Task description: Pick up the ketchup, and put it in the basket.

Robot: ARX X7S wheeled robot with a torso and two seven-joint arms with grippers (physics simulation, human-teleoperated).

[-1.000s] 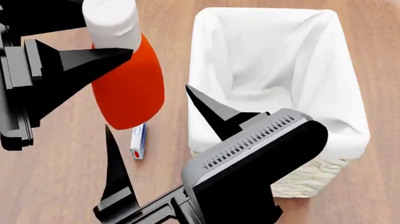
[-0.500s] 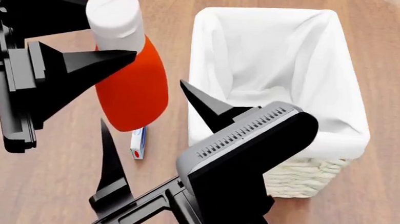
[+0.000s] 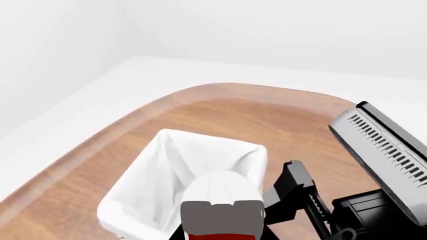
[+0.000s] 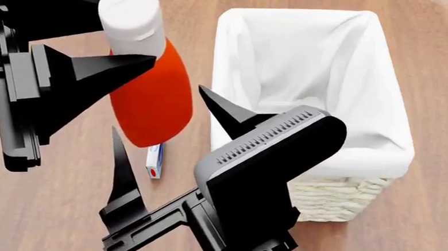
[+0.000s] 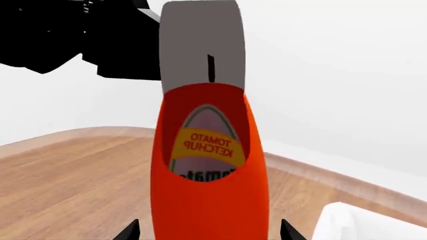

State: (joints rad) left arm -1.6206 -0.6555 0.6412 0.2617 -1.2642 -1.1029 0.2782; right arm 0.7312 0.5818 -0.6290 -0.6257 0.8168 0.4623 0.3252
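Head view shows the ketchup up in the air, tilted, its white cap uppermost, clamped near the neck by the left pincer, whose two black fingers sit on either side of the bottle just under the cap. It hangs to the left of the basket, beside the rim and not over the opening. So the pick-up looks done, and by my reading what is left is the handover to the right pincer, then the carry rightward over the rim and the release. From the right wrist camera the ketchup fills the frame, label readable, with the two tips of the right pincer poking up on either side at the lower edge, spread wide and not touching it. In the head view that right pincer sits near, between bottle and viewer, jaws parted and holding nothing. Now the containers: the basket has its white liner folded over the rim, and the part of the inside on show holds only cloth, no items visible. Down on the wooden worktop, a small white box with blue and red marks lies just below the bottle, left of the basket.
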